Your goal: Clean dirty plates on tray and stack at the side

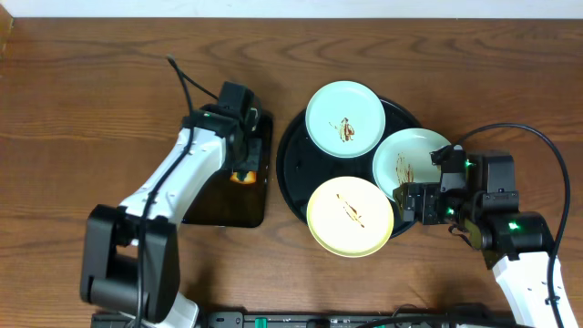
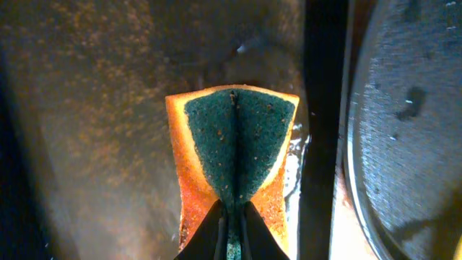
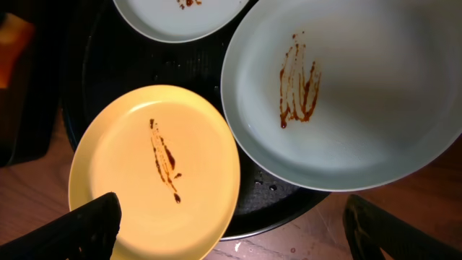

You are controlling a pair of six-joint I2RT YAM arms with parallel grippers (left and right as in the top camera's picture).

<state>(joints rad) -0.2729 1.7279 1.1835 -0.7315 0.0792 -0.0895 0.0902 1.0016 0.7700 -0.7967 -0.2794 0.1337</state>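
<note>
Glossy pale yellow round plate (image 3: 155, 170) on the large round black tray (image 3: 274, 206) looks slippery, so pinch its rim; right gripper (image 3: 242, 227) gapes wide, left gripper (image 2: 231, 230) clamps an orange-green sponge (image 2: 234, 144)

Brown wood-grain tabletop (image 1: 73, 109) fills the view — evenly lit; pale strip (image 1: 364, 5) along the top edge.

Three plates (image 1: 345, 118) on tray (image 1: 291, 160)

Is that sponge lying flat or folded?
Folded: the left gripper pinches the sponge, creasing its green face down the middle.
</note>
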